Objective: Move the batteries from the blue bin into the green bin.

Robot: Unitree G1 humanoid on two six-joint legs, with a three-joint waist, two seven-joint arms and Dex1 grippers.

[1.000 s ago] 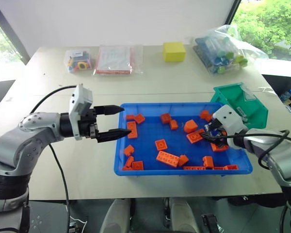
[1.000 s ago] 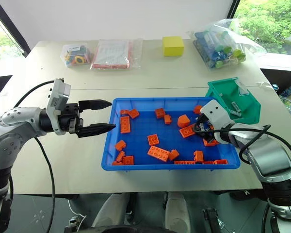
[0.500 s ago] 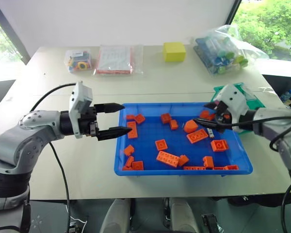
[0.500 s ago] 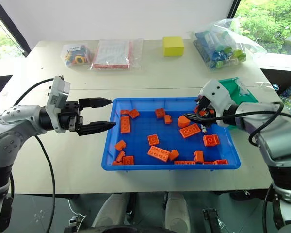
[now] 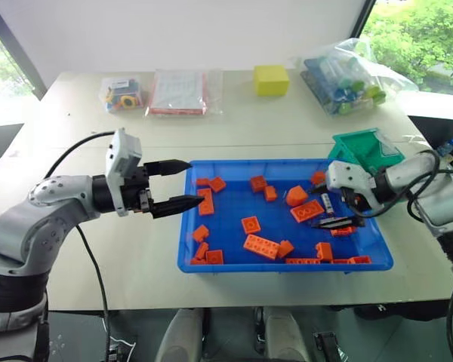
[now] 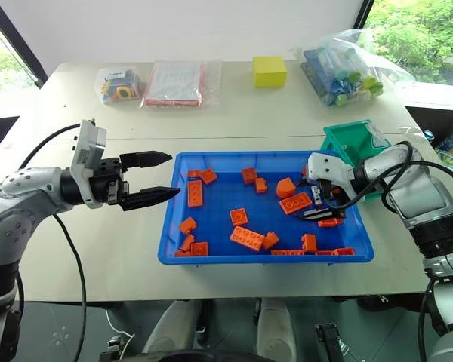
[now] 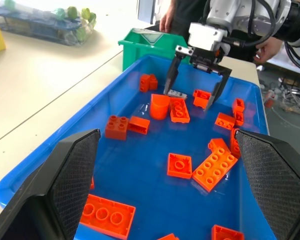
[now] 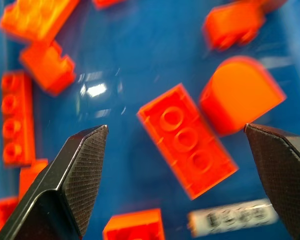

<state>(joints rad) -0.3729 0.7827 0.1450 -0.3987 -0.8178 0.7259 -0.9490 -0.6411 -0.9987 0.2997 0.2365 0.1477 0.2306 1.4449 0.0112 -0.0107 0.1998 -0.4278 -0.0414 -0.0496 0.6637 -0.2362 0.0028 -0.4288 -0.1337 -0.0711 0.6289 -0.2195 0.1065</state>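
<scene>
Reaching over the blue bin (image 5: 211,264), at centre frame on the pale surface (image 5: 90,264), are two arms, read left to right; left end effector (image 5: 183,185), at centre left, hangs level at the bin's left rim, fingers parted, empty and touching nothing; orange bricks (image 5: 261,246) lie scattered across the bin floor; one of the batteries (image 5: 326,204), a small silver cylinder, lies at the bin's right end between bricks; right end effector (image 7: 197,82), at centre right, points down into the bin with fingers spread wide, empty, straddling that battery without visible contact; green bin (image 5: 371,151), at upper right, stands just beside the blue bin's far right corner. Likely risks, as judgement: closing here may pinch an adjacent brick along with the battery, since bricks crowd it closely; the smooth round battery may roll or squirt from the fingers if gripped off-centre; the wide fingers may strike neighbouring bricks on descent.
</scene>
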